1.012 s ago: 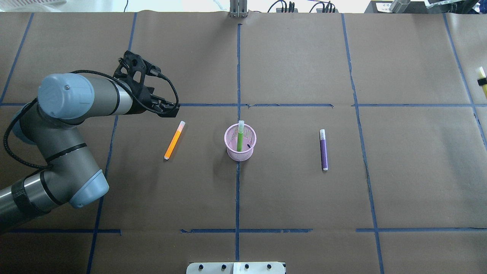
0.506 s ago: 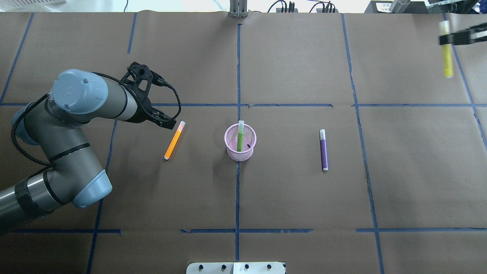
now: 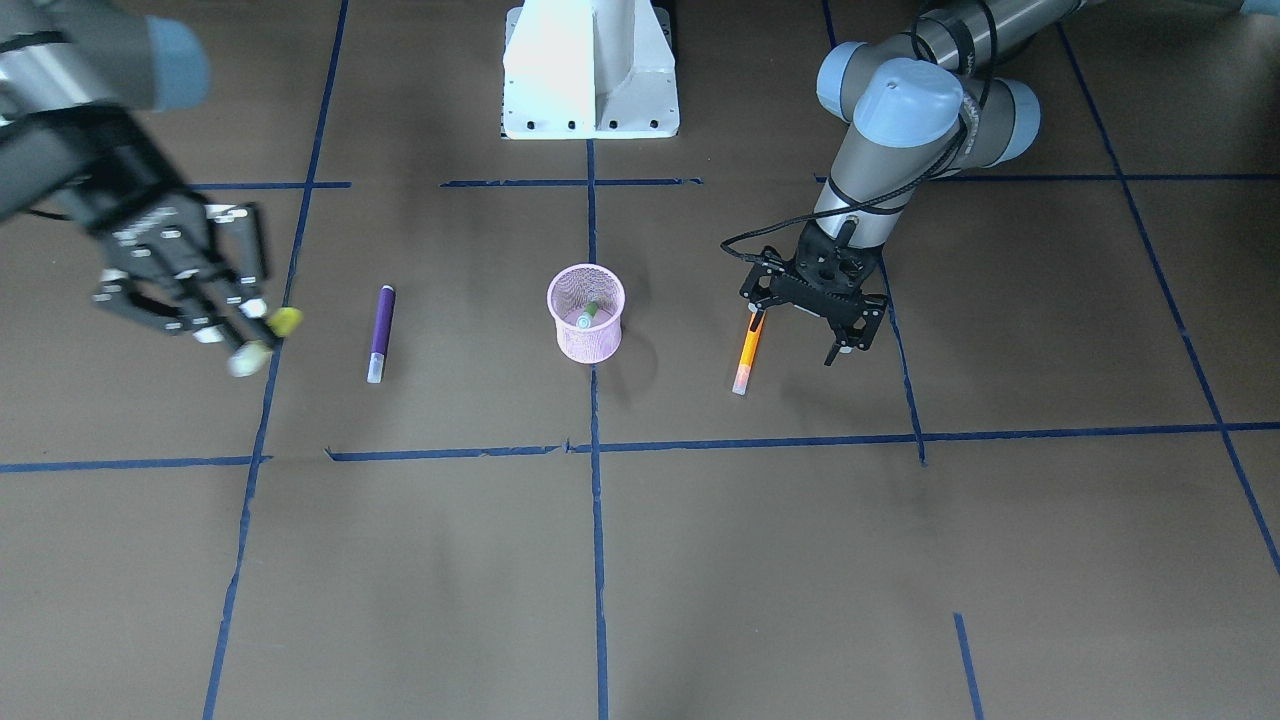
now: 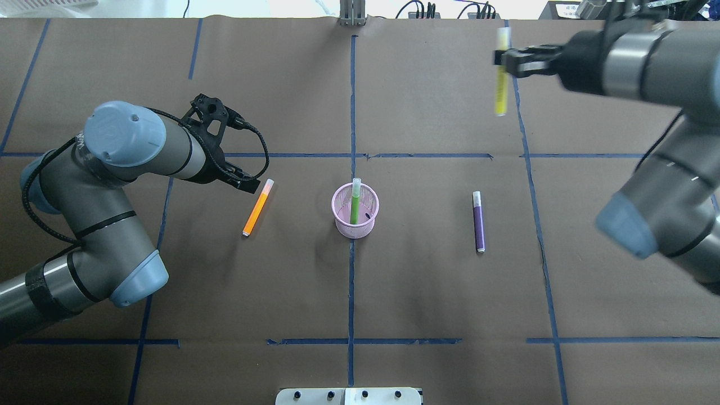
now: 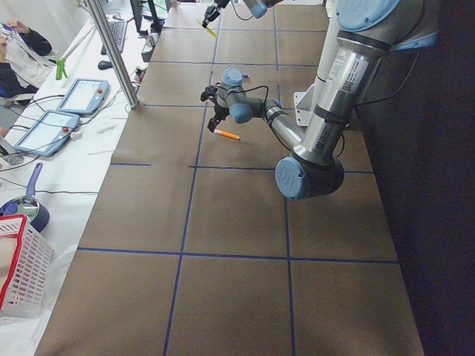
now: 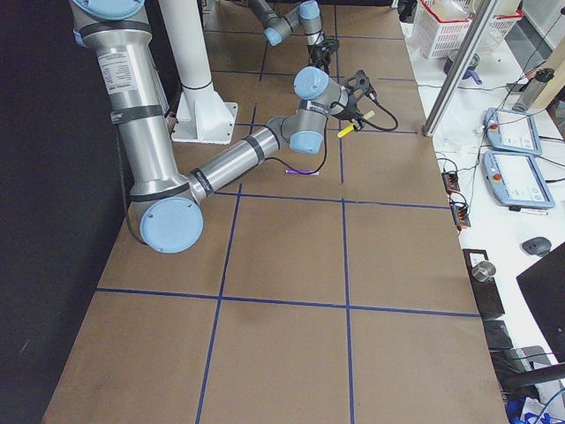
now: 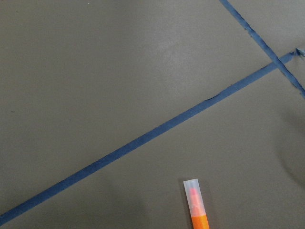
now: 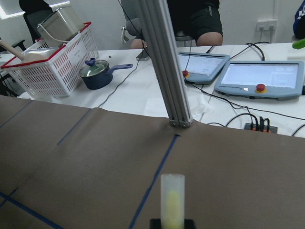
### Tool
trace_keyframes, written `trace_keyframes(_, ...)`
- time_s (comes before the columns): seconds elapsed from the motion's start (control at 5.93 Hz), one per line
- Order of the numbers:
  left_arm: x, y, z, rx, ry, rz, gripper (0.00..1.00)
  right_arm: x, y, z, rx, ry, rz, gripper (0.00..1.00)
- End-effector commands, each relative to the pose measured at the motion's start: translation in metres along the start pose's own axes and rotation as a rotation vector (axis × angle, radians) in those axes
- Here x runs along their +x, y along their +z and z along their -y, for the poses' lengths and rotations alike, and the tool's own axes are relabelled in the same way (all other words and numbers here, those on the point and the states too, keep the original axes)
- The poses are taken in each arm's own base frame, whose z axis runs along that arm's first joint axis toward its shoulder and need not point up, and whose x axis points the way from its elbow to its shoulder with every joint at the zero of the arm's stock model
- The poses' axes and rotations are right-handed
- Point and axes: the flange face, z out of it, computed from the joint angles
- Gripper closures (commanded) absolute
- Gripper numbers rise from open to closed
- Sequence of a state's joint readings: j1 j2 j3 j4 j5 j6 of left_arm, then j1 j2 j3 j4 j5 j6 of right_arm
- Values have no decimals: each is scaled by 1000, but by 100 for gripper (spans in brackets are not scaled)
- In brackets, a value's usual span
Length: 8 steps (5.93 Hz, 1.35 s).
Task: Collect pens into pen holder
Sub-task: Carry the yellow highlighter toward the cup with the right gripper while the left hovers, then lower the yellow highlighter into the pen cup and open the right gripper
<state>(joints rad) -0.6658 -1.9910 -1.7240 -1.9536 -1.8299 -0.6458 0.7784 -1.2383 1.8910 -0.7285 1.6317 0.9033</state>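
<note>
Yellow pen aloft in the right jaws, orange pen lying by the open left jaws.

The right jaws are clamped on the yellow pen (image 4: 500,73) just below its pale cap, so the shaft slants down from them, high off the desk (image 4: 439,292); that hold looks suited to lowering it coloured end first. The holder (image 4: 363,226) stands well apart from these jaws, low and toward the left jaws, with the green pen (image 4: 355,202) standing inside it. The purple pen (image 4: 478,222) lies flat between these jaws and the holder. The left jaws are apart and empty, pointing down low over the desk. The orange pen (image 4: 257,207) lies flat just beside them, on their holder side, its cap barely inside the left wrist view. They probably need to shift over the shaft and straddle it before closing.
</note>
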Motion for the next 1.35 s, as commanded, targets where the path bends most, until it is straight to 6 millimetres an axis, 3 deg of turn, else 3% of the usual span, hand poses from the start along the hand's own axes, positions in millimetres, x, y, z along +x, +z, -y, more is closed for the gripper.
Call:
trace_keyframes(0.0, -1, 4, -1, -9, -3, -3, 0, -99, 34, -55, 77, 0, 32, 100)
trace_keyframes(0.17, -1, 3, -1, -7, -4, -4, 0, -138, 60, -77, 112, 1, 3, 100)
trace_keyframes(0.34, -1, 3, -1, -6, -5, -5, 0, -148, 84, -99, 116, -14, -44, 100)
trace_keyframes(0.84, -2, 5, -3, -9, -8, -4, 0, -169, 88, -139, 53, -27, -18, 100)
trace_keyframes(1.18, -3, 9, -5, -15, -8, 1, 0, -170, 96, -157, 24, -49, -27, 100)
